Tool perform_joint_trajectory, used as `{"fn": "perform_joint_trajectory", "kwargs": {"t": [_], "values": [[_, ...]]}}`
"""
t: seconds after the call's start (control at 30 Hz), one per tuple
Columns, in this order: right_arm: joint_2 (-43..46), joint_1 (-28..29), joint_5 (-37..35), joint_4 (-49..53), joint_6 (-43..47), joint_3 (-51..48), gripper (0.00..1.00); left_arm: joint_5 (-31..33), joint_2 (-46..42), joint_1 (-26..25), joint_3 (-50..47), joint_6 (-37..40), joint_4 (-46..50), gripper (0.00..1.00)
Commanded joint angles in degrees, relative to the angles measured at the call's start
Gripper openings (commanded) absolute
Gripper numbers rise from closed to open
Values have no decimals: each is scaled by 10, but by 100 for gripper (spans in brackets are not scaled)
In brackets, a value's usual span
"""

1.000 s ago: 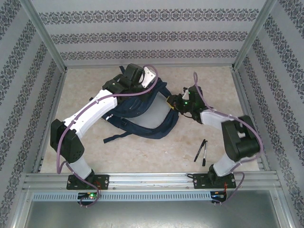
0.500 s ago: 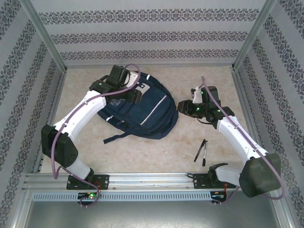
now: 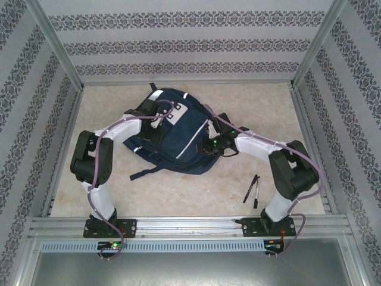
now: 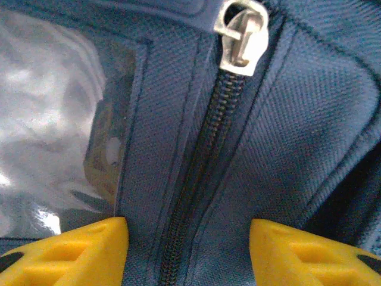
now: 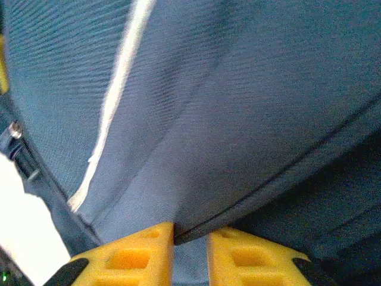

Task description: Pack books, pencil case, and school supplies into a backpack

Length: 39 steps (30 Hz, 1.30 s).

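Note:
The navy backpack [image 3: 181,134] lies flat mid-table, front up, with white patches and a thin white stripe. My left gripper [image 3: 159,118] rests on its upper left part. It stands open [image 4: 187,231], with the yellow fingers [image 4: 89,250] astride a closed zip whose metal pull [image 4: 243,36] lies just ahead. My right gripper [image 3: 211,145] is at the backpack's lower right edge, shut [image 5: 190,235] on a fold of the navy fabric [image 5: 196,229]. Two slim pens, one black and one whitish, lie on the table near the right arm's base. The books and the pencil case are out of view.
A clear plastic window [image 4: 47,119] sits left of the zip. A loose strap [image 3: 149,171] trails from the backpack's near left corner. Patterned walls and metal rails enclose the table [image 3: 190,185] on three sides.
The backpack went from held open to closed and lying flat. My left gripper opened and settled over the zip. My right gripper swung left onto the backpack's edge and closed on the fabric.

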<state>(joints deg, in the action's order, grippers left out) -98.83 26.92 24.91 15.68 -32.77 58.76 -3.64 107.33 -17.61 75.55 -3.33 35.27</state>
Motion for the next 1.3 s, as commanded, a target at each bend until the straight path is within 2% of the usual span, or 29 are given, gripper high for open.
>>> {"fn": "perform_joint_trajectory", "kwargs": {"t": [0.0,0.23,0.37,0.47,0.6,0.73,0.87,0.93,1.13,1.27], "values": [[-37,-48,-52,-28,11,36,20,-40,3,-1,-35,-14,27,53],[-132,-112,0,-39,2,141,19,-139,-96,-52,-141,-100,35,50],[-160,-133,5,-15,4,207,20,-205,-137,-85,-130,-101,57,51],[-136,-134,-12,25,26,227,26,-224,-173,-86,-97,-39,73,51],[-57,-122,-14,58,42,176,33,-242,-214,-86,-90,112,66,52],[21,-90,3,80,52,103,38,-248,-227,-86,-121,190,24,54],[61,-62,23,84,32,57,39,-254,-223,-85,-136,218,11,55],[116,39,25,82,-39,-10,44,-275,-241,-89,-199,362,2,61],[72,126,38,69,-95,-2,48,-232,-330,-88,-310,489,-56,66],[27,161,-10,67,-142,26,47,-212,-353,-87,-345,455,-131,67]]}}
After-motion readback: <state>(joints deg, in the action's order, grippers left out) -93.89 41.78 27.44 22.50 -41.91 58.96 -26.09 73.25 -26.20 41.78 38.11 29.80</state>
